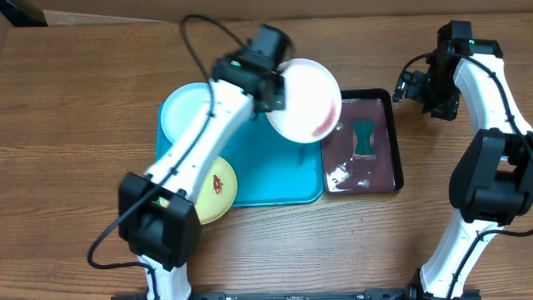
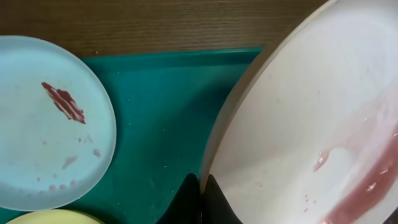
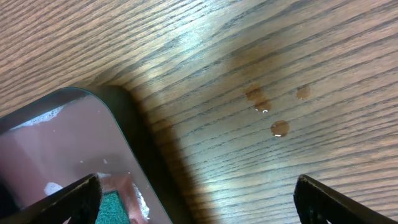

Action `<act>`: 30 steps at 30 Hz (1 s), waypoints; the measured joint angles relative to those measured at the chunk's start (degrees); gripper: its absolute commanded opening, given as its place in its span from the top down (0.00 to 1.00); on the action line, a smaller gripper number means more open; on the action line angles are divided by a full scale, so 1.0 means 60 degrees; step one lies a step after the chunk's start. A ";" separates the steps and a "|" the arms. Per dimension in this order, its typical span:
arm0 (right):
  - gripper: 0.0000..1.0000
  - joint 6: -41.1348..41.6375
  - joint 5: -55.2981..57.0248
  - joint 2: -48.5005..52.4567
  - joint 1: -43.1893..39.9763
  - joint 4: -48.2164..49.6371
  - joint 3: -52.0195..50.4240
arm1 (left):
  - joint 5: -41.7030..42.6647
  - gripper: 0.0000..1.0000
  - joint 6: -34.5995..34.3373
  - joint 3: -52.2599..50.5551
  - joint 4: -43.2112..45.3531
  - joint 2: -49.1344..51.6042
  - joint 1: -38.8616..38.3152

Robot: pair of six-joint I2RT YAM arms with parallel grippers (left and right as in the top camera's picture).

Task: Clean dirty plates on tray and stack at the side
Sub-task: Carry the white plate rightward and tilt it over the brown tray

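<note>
Overhead, my left fingers (image 1: 276,87) are shut tight on the rim of the white plate (image 1: 304,102). They hold it up, tilted, over the right edge of the tray (image 1: 275,171) and near the black tray (image 1: 397,154). The light blue plate (image 1: 185,112) lies on the tray. The yellow-green plate (image 1: 218,190) sits at the tray's front corner, partly over the rim. My right fingers (image 1: 406,85) are spread wide and hold nothing, over the desk (image 1: 83,83) just right of the black tray.

Left wrist: the fingers pinch only a thin bit of rim. Wet red mess sits along the low side of the white plate. I think the plate could slip out, because the grip is small and the plate is wet. The red could also run off and drip.

Right wrist: the wide fingers hang over the black tray's corner, with the green sponge (image 3: 112,205) just below. Some drops (image 3: 280,129) are on the desk already. If I come down crooked, I could bump the black tray and spill it.
</note>
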 measured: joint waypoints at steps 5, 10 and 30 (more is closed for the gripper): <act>0.00 0.0000 -0.0004 0.0000 0.0000 -0.0004 0.0000 | -0.1974 0.96 0.0040 0.0062 0.0168 0.0000 -0.1392; 0.00 -0.0007 0.0000 0.0000 0.0000 0.0000 0.0000 | -0.3978 0.96 0.0058 0.0073 0.0605 0.0000 -0.2663; 0.00 -0.0004 -0.0004 0.0000 0.0000 0.0000 0.0000 | -1.0655 0.96 0.1326 0.0080 0.1413 0.0000 -0.5854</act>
